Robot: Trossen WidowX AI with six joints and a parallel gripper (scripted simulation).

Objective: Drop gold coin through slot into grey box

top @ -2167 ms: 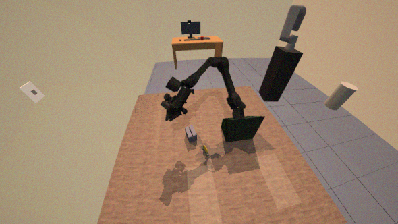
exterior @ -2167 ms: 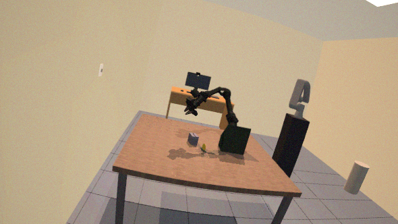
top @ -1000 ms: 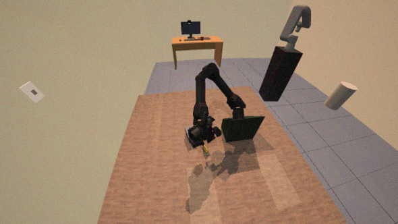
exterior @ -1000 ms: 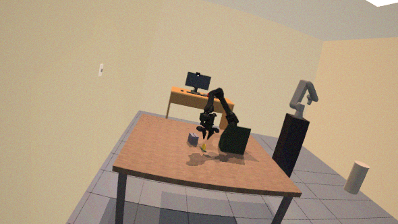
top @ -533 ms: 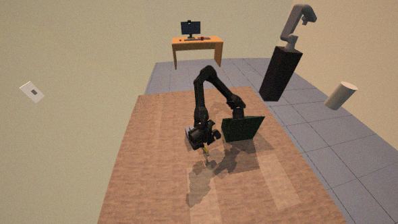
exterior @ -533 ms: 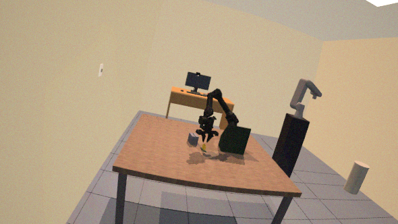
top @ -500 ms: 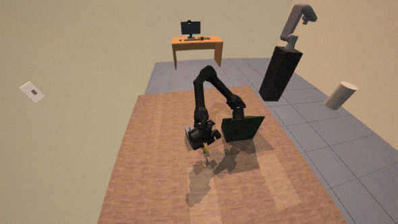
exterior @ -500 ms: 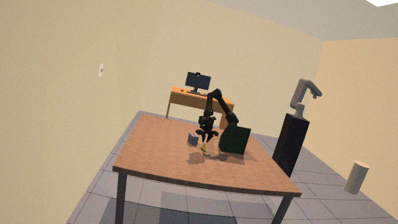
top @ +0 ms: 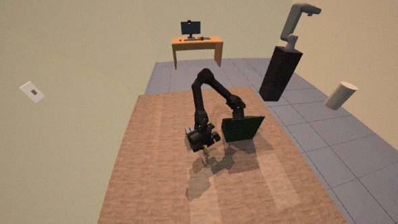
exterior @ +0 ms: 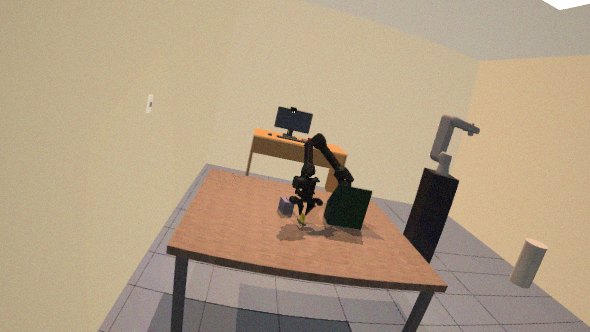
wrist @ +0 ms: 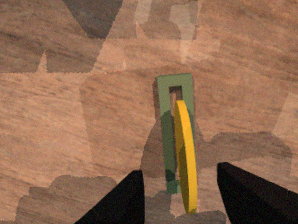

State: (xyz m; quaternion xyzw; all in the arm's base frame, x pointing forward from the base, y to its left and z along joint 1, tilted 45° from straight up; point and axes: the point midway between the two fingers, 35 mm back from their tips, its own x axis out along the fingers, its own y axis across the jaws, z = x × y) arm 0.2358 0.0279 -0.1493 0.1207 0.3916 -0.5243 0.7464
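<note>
The gold coin (top: 205,149) (exterior: 302,218) (wrist: 189,175) stands on edge in the dark-green holder (wrist: 175,80), leaning slightly in the wrist view. My gripper (exterior: 303,214) (wrist: 180,176) is open above the holder, pointing down. In the wrist view the coin's near part shows in the gap between the fingertips, nearer the right finger, with space on both sides. Whether the tips are level with the coin is unclear. The grey box (top: 189,129) (exterior: 285,206) is beside and behind the gripper, partly hidden by it in the top view. Its slot cannot be made out.
A large dark-green panel (top: 241,129) (exterior: 350,207) stands upright on the wooden table (top: 141,169) (exterior: 225,225), to the right of the gripper and in front of the arm's base. The gripper's shadow falls around the holder.
</note>
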